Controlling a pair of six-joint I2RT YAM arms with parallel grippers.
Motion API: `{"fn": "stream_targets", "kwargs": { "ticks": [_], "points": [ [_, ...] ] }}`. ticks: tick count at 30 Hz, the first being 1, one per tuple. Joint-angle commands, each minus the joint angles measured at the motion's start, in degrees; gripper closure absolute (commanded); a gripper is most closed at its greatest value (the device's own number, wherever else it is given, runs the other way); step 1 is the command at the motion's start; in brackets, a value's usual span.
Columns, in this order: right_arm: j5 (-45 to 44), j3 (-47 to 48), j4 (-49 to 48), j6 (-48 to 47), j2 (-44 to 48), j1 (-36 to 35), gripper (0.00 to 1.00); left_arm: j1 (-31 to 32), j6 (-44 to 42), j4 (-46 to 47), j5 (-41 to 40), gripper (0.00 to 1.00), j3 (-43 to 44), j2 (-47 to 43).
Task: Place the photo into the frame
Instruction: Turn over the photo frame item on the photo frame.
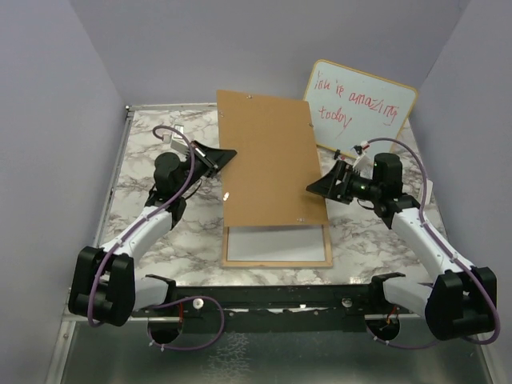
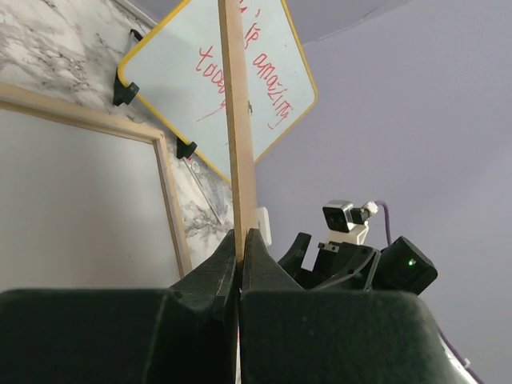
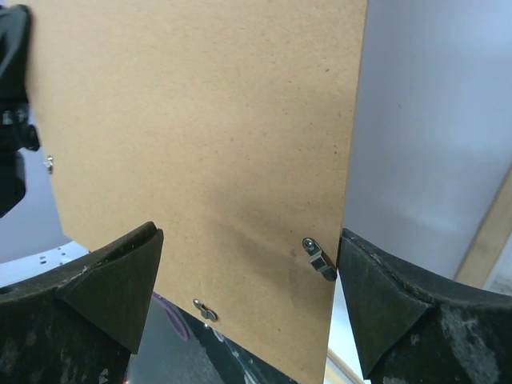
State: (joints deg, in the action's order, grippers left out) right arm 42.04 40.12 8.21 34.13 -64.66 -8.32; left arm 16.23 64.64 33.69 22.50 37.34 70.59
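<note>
The raised board (image 1: 268, 156) covers the far part of the frame (image 1: 276, 258) on the worktop (image 1: 160, 232), leaving only its near rail and a pale strip showing, and it hides the lower left corner of the whiteboard (image 1: 364, 112) too. From the left wrist the board's edge cuts through the red writing, and the whiteboard runs off the top. From the right wrist the board runs off the top and the right fingers (image 3: 112, 280) off the bottom.
</note>
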Motion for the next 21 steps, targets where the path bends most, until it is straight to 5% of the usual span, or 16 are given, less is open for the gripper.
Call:
{"fn": "stream_targets", "kwargs": {
  "ticks": [1,15,21],
  "points": [
    [5.19,0.10,-15.27,2.77,1.72,-0.21,0.07,-2.67,-0.54,3.80,12.76,1.00,1.96,1.48],
    [2.60,1.12,-39.50,19.28,3.30,-0.21,0.07,-6.65,9.60,5.68,30.39,1.00,18.61,7.39],
    [0.41,3.99,-41.45,23.63,4.86,-0.16,0.11,-8.40,12.69,6.47,32.46,1.00,21.53,8.37]
  ]
}}
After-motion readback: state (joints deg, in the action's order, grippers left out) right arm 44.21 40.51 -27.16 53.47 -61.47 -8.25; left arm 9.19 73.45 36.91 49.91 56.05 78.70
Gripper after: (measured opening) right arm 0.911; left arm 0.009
